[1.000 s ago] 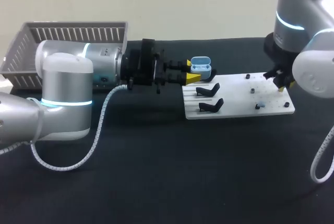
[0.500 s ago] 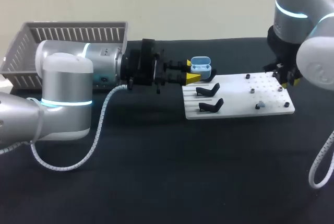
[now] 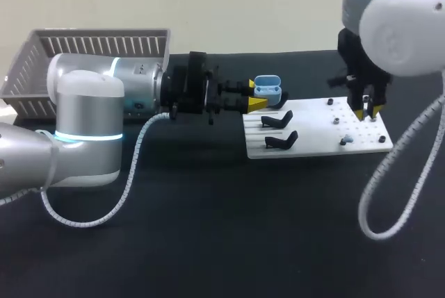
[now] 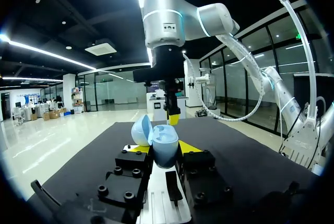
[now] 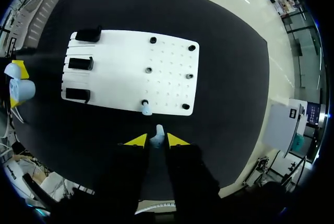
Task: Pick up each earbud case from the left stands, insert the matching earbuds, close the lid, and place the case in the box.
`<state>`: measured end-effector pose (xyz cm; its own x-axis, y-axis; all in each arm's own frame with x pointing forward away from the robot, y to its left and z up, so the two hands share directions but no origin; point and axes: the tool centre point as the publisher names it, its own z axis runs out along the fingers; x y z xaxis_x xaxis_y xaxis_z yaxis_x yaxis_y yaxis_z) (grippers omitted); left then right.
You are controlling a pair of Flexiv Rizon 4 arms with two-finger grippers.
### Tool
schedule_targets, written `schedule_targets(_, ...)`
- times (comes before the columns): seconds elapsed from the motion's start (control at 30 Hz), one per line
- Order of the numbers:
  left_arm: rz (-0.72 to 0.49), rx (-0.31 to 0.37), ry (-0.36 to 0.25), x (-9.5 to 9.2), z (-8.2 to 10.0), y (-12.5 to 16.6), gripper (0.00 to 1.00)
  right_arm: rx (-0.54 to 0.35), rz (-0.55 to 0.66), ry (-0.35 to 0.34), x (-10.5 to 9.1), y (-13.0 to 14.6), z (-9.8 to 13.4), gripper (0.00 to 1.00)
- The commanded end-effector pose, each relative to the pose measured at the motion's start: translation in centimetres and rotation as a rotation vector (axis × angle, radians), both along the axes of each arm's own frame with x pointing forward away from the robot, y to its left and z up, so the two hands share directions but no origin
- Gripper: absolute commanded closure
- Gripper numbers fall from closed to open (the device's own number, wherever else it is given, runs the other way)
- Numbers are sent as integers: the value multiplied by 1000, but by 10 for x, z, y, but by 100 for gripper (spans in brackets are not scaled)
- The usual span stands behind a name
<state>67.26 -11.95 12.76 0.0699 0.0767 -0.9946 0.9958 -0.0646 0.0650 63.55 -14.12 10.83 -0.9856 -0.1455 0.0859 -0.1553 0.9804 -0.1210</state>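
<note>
Over the last second my right arm has swung in from the table's right edge and risen. The right gripper point(image 3: 366, 110) now hangs over the right-hand end of the flat white pegboard point(image 3: 316, 151), not off its right edge as before. The right wrist view shows its two yellow tips pinching a small pale earbud point(image 5: 158, 131) from both sides, lifted clear of the pegboard point(image 5: 120, 72). A second pale earbud point(image 5: 146, 110) sits on a peg at the board's front edge, just ahead of that gripper point(image 5: 152, 140); it also shows in the head view point(image 3: 348, 139).

My left arm has not shifted. The left gripper point(image 3: 256, 96) is closed on the light-blue, egg-shaped plastic earbud case point(image 3: 268, 87) at the board's back left corner, above the black stands point(image 3: 277, 119). In the left wrist view the case point(image 4: 164, 148) is clamped between the yellow tips point(image 4: 164, 152) with its lid swung open and its hollow facing my right arm.

I judge the pick of the first earbud done and the carry to the open case under way. Next comes lining the earbud up with its socket. The second earbud, the lid and the drop into the grey slatted plastic basket point(image 3: 42, 69) at the table's back left corner remain.
</note>
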Motion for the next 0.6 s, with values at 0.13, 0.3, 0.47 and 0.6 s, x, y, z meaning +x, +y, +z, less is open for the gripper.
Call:
schedule_targets(0.13,6,-3,-3,-2,-1,0,100,-5,-3,28,4,1,0,100)
schedule_targets(0.3,6,-3,-3,-2,-1,0,100,-5,-3,28,4,1,0,100)
schedule_targets(0.47,6,-3,-3,-2,-1,0,100,-5,-3,28,4,1,0,100)
schedule_targets(0.6,6,-3,-3,-2,-1,0,100,43,-62,-18,-6,14,18,100)
